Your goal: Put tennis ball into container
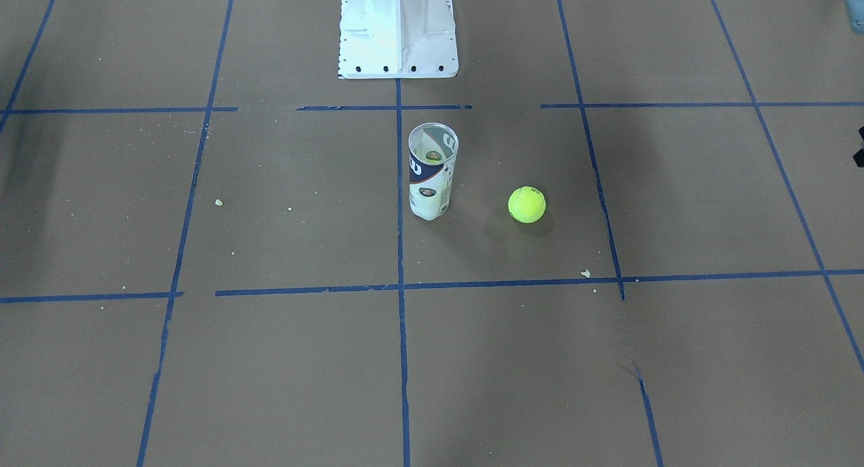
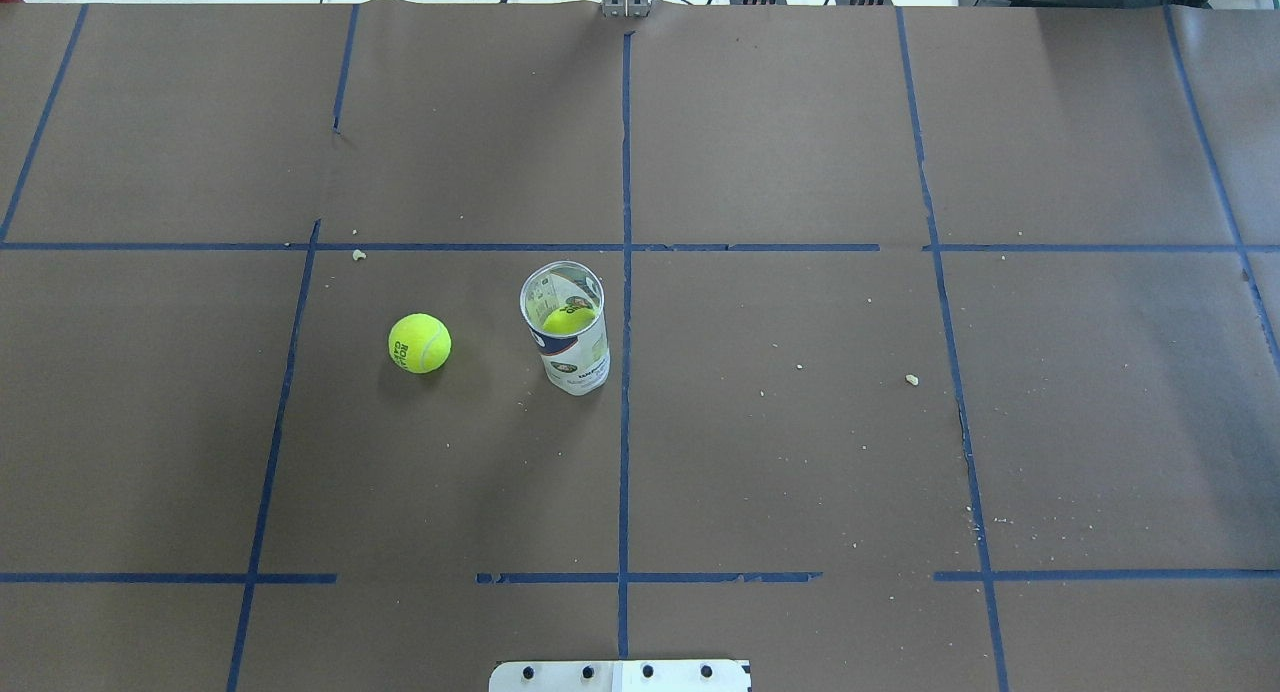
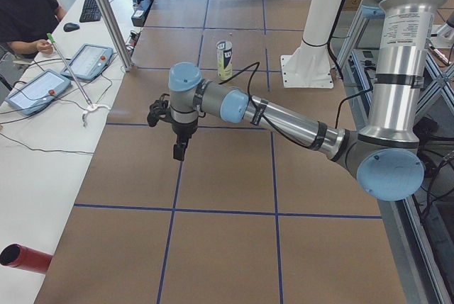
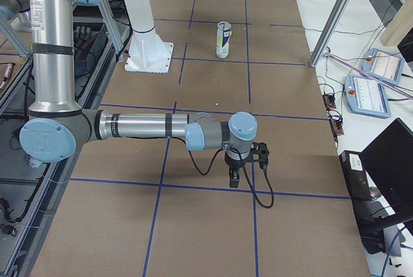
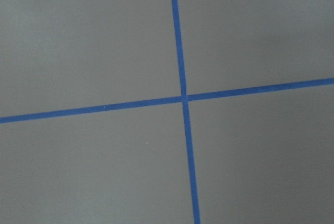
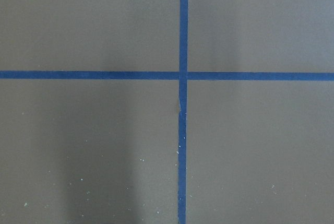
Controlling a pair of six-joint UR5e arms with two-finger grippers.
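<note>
The neon yellow-green tennis ball [image 1: 526, 204] [image 2: 419, 343] lies on the brown table cover, about one tube-width from the container. The container [image 1: 433, 171] [image 2: 567, 327] [image 3: 224, 60] [image 4: 223, 39] is an upright clear tube with a white and navy label; the overhead view shows another yellow ball [image 2: 568, 319] inside it. My left gripper [image 3: 175, 152] and right gripper [image 4: 233, 178] hang over opposite ends of the table, far from both. They show only in the side views, and both are open. Both wrist views show only brown cover and blue tape.
A white post stands behind the tube. Blue tape lines grid the cover, with small crumbs [image 1: 585, 273] scattered about. An operator [image 3: 25, 13] sits at a side desk with tablets [image 3: 89, 59]. A red tube [image 3: 25, 258] lies there too.
</note>
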